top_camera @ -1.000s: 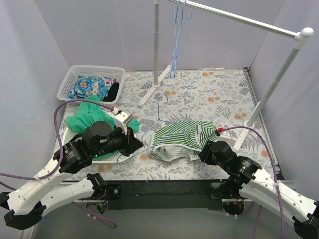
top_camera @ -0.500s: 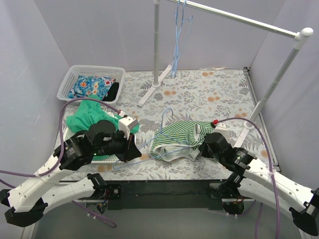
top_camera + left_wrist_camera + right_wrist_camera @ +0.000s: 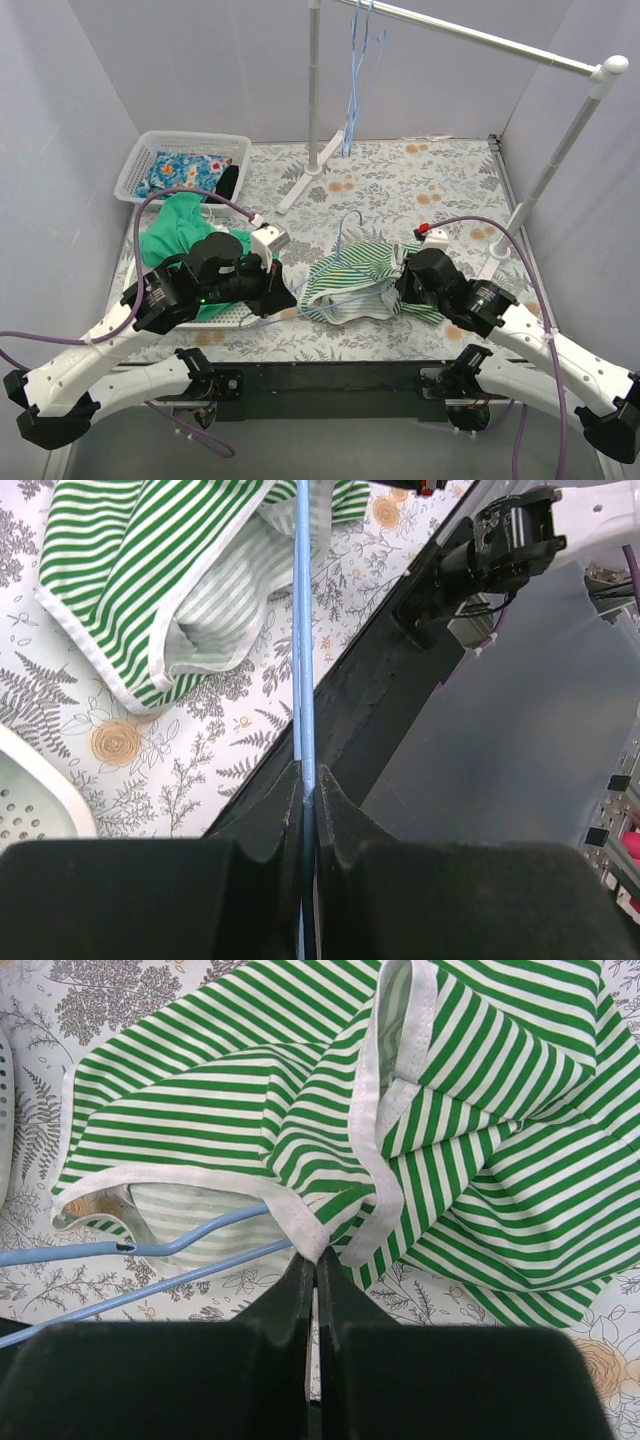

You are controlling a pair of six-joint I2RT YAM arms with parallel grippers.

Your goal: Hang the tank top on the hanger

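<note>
The green-and-white striped tank top [image 3: 365,272] lies bunched on the flowered table between the arms. A light-blue hanger [image 3: 345,225] reaches into it from the left, its hook sticking out at the top's far side. My left gripper [image 3: 285,298] is shut on the hanger's wire [image 3: 305,630], with the tank top [image 3: 130,570] just beyond it. My right gripper [image 3: 397,288] is shut on the white-edged hem of the tank top [image 3: 450,1110]. The hanger's two wires [image 3: 180,1250] run under that hem into the opening.
A white basket [image 3: 140,160] with a blue flowered cloth stands at the back left. A plain green garment [image 3: 170,235] lies on a white tray [image 3: 225,318] under the left arm. A clothes rail [image 3: 480,38] on posts [image 3: 313,90] carries spare hangers [image 3: 355,80].
My left gripper has pushed the hanger to the right, deeper into the top. My right gripper has moved left and away with the hem, bunching the top.
</note>
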